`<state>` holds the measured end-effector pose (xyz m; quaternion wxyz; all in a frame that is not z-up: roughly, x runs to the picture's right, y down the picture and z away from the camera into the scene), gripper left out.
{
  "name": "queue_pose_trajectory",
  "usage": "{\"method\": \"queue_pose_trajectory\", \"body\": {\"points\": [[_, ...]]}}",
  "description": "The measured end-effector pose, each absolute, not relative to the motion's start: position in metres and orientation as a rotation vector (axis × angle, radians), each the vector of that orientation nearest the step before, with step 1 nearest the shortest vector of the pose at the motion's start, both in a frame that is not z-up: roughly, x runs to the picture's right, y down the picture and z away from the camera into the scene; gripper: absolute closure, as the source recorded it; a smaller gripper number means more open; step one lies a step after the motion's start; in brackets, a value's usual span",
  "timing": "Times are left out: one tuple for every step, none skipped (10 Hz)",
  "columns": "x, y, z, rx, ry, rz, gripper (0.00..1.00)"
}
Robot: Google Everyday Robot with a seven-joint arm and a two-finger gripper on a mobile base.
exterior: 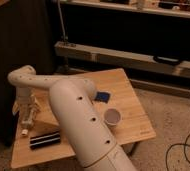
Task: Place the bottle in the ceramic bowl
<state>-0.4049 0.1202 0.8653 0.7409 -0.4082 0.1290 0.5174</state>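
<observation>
My gripper [27, 111] down over bottle [26, 126] by table's [130, 107] left edge — no grip yet. Black bar [44, 140] just beside — bare wood toward cup [112, 116] on right.

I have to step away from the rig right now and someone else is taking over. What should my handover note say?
The gripper is low at the table's left edge, right over the bottle. It has no grip yet.
The bottle lies on the table near that edge, cap end nearest the camera, next to the black bar.
The ceramic bowl is not visible; the arm covers the middle of the table.
Done: the gripper is at the bottle.
Left: finish the grasp, lift, find the bowl, place the bottle in it.
</observation>
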Motion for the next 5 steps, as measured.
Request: {"method": "queue_pose_trajectory", "body": {"points": [[-0.4016, 0.1193, 0.8644, -0.889, 0.302, 1.147, 0.49], [-0.4002, 0.1175, 0.8626, -0.887, 0.31, 1.152, 0.58], [-0.3993, 0.117, 0.8608, -0.885, 0.316, 1.151, 0.67], [-0.3971, 0.1144, 0.8582, -0.893, 0.316, 1.153, 0.8], [-0.3917, 0.1113, 0.8578, -0.906, 0.311, 1.155, 0.9]]}}
